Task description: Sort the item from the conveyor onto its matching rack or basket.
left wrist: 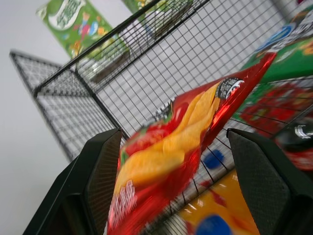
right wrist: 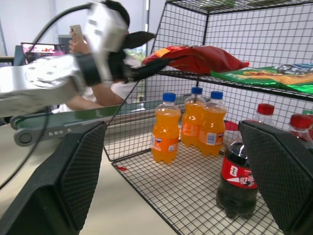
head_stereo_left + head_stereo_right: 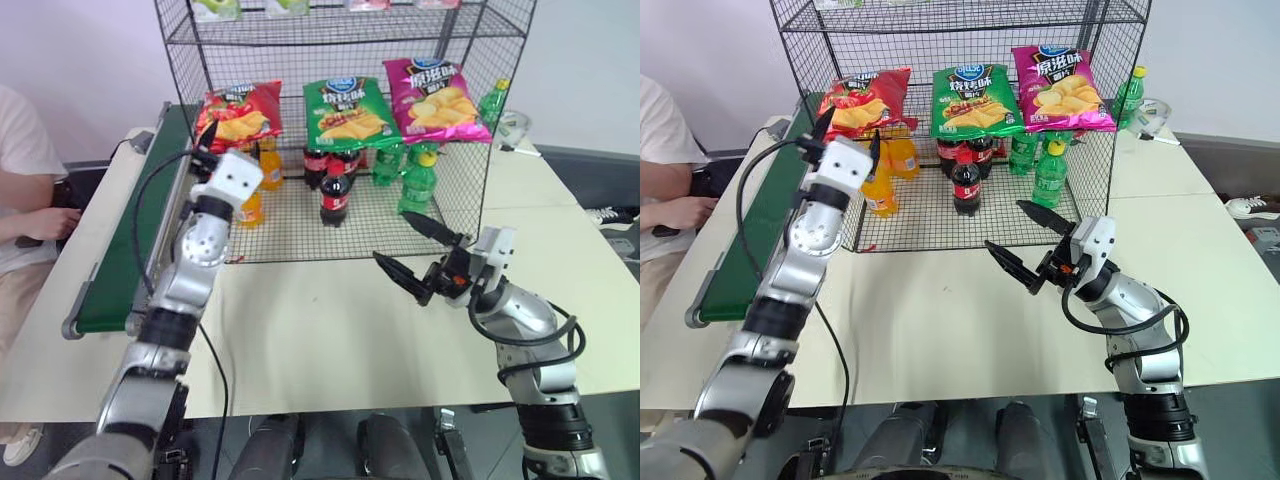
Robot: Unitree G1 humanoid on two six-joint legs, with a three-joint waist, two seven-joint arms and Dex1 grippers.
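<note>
Red crisp bag [image 3: 238, 116] is lying on the middle tier of the wire rack [image 3: 460, 150], at its left end, just left of the green bag [image 3: 346, 110] w/ the pink bag [image 3: 436, 98] further right. Long axis is being seen running roughly across the tier, one corner jutting out past the rack's front edge toward the conveyor [image 3: 122, 250] side.

Left claw [image 3: 847, 132] is being held just in front of the bag, pointing up and forward at it; jaws are standing wide, released, bag framed between them in the wrist view but not gripped. Whether a finger is brushing the bag's corner can't be told. Left arm is much the nearer one.

Right claw [image 3: 418, 255] is being held over the counter [image 3: 330, 340] in front of the rack, well apart from the bag, fingers spread, nothing in them.

Judged: the bag looks placed, sorting about done.
</note>
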